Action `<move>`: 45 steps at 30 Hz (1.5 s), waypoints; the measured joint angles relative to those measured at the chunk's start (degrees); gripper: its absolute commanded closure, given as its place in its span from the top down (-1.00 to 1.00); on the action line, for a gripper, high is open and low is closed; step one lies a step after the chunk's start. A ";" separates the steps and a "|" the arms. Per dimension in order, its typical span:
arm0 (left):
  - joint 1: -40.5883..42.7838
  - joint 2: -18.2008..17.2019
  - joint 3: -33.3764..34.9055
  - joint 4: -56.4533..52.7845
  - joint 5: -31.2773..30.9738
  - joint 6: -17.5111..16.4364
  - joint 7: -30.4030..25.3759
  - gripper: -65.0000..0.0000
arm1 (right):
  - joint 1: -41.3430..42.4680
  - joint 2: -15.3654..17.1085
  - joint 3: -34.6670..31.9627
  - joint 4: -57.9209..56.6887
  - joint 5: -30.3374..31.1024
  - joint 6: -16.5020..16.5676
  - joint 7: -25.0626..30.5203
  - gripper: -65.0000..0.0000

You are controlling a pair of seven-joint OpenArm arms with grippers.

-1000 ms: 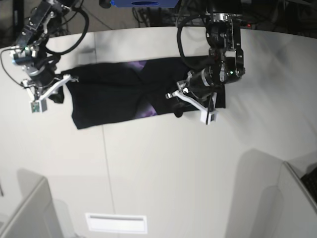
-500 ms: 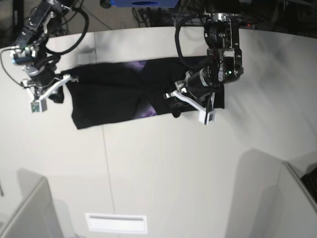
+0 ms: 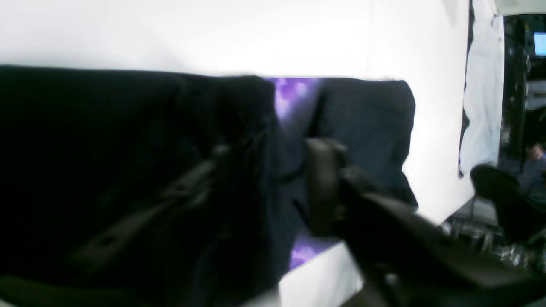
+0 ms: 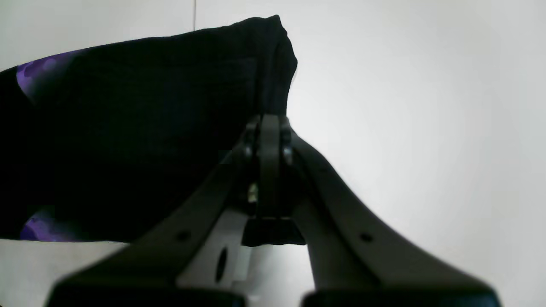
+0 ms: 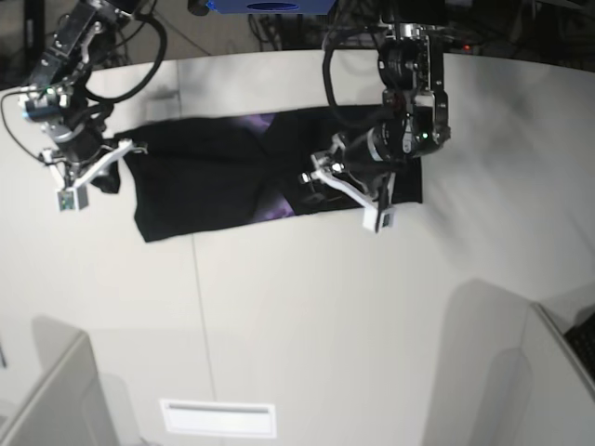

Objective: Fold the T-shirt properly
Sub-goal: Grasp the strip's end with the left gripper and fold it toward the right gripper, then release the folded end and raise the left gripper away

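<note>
The T-shirt (image 5: 232, 177) lies as a long band, left to right across the far desk (image 5: 307, 307); right fingers (image 4: 266, 136) are shut just above its left end, left fingers (image 3: 324, 192) parted over its right part.

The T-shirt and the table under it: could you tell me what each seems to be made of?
T-shirt: soft matte black cloth with a purple print, judging by its folds and limp edges. Table: a hard, smooth white top, probably laminate; a thin seam crosses it.
</note>
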 measured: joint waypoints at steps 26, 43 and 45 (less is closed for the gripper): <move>17.68 -21.57 -45.64 6.01 -18.21 -2.67 -0.04 -1.00 | 19.54 0.44 12.20 -14.14 0.31 8.46 -26.67 0.25; 15.30 -11.82 -55.52 -6.75 16.87 -33.14 -16.35 -1.00 | 25.57 4.74 15.72 -33.33 11.26 8.41 -29.11 0.29; 15.26 -11.80 -55.49 -7.61 16.92 -33.14 -16.39 -1.00 | 25.59 5.29 15.72 -35.17 11.45 8.44 -29.20 0.29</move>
